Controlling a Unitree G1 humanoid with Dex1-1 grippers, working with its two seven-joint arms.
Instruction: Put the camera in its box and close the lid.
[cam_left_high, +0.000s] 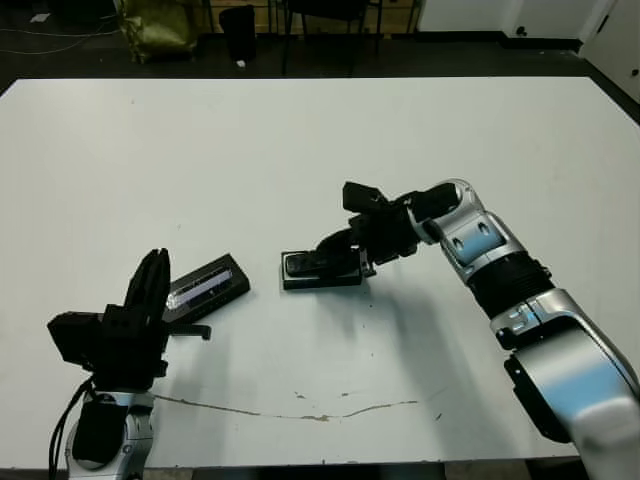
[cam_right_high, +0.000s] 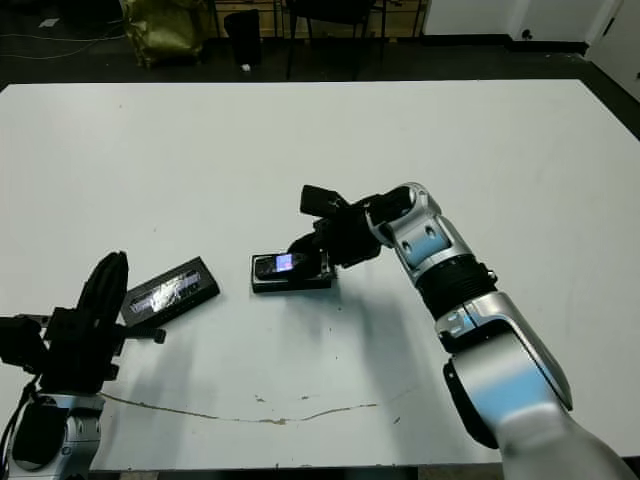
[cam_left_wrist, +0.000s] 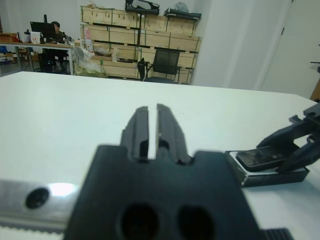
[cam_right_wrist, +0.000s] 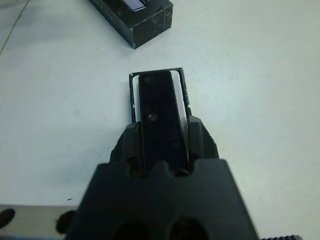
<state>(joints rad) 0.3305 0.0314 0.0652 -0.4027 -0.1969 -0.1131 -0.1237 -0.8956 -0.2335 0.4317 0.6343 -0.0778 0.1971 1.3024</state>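
Camera (cam_right_wrist: 160, 117) sits clamped between the right gripper's (cam_right_wrist: 161, 131) two fingers, one on each long side, held lengthwise over the box (cam_left_high: 322, 272) so that its far end reaches nearly to the tray's far wall. White lining shows as thin strips on both sides of the black bar, and in the left wrist view the camera lies tilted, its near end raised above the tray's rim, so it is not seated flat. The box rests on the white table (cam_left_high: 300, 140) near the middle, with the right arm reaching in from the right. The lid (cam_left_high: 208, 286) lies apart from the box, to its left, flat on the table with its glossy strip facing up, at an angle to the tray. The left gripper (cam_left_high: 150, 285) hovers just beside the lid's near end, fingers pressed almost together with only a narrow slit between them, holding nothing. Beyond the table, a person sits at a desk (cam_left_wrist: 52, 33) among shelves of crates.
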